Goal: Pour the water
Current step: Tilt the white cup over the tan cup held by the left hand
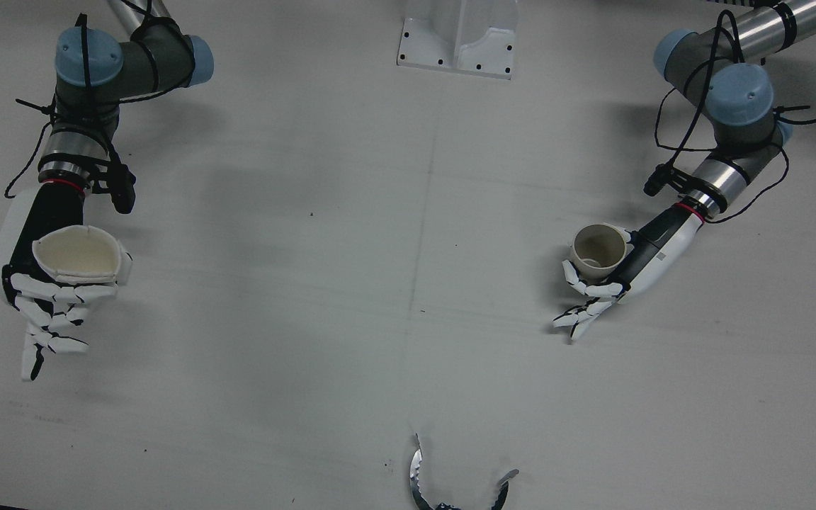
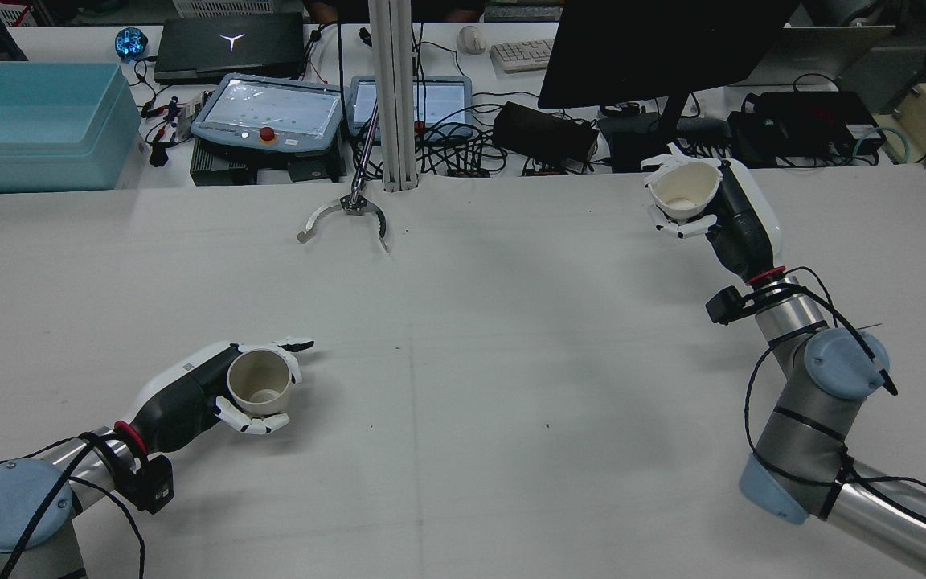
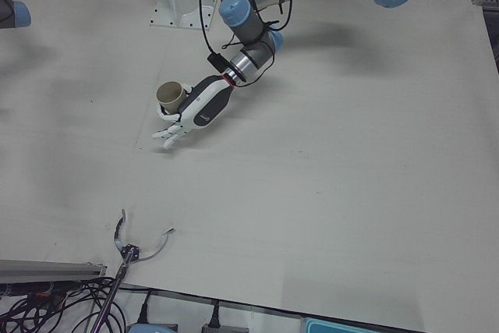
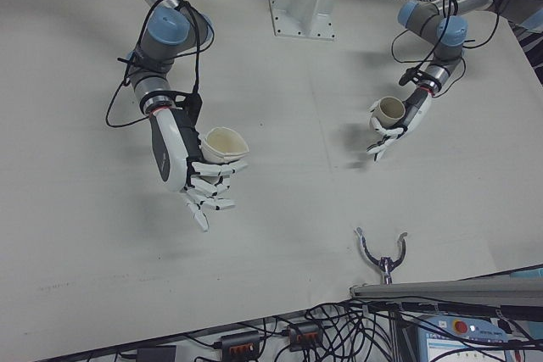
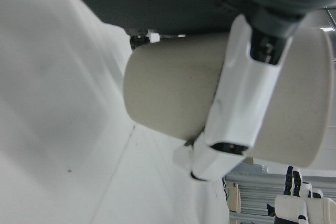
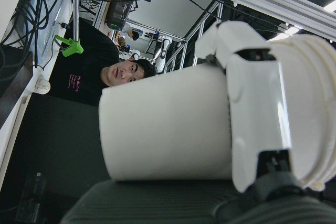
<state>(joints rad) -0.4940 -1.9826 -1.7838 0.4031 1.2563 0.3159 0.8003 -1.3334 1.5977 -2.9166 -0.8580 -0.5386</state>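
Observation:
My left hand (image 2: 190, 394) is shut on a beige paper cup (image 2: 258, 378), held upright and low over the white table; the hand (image 1: 606, 283) and the cup (image 1: 598, 248) also show in the front view. My right hand (image 2: 740, 217) is shut on a wider white cup (image 2: 684, 190), upright and raised well above the table on the other side; the front view shows this hand (image 1: 47, 283) and its cup (image 1: 78, 253) with a slightly squeezed rim. The left hand view shows fingers (image 5: 241, 103) across the beige cup (image 5: 173, 98). The two cups are far apart.
A metal claw on a pole (image 1: 450, 482) rests at the operators' edge of the table. A white pedestal (image 1: 457, 35) stands at the robot's side. Beyond the table are a blue bin (image 2: 29, 121), tablets (image 2: 270, 108), cables and a monitor.

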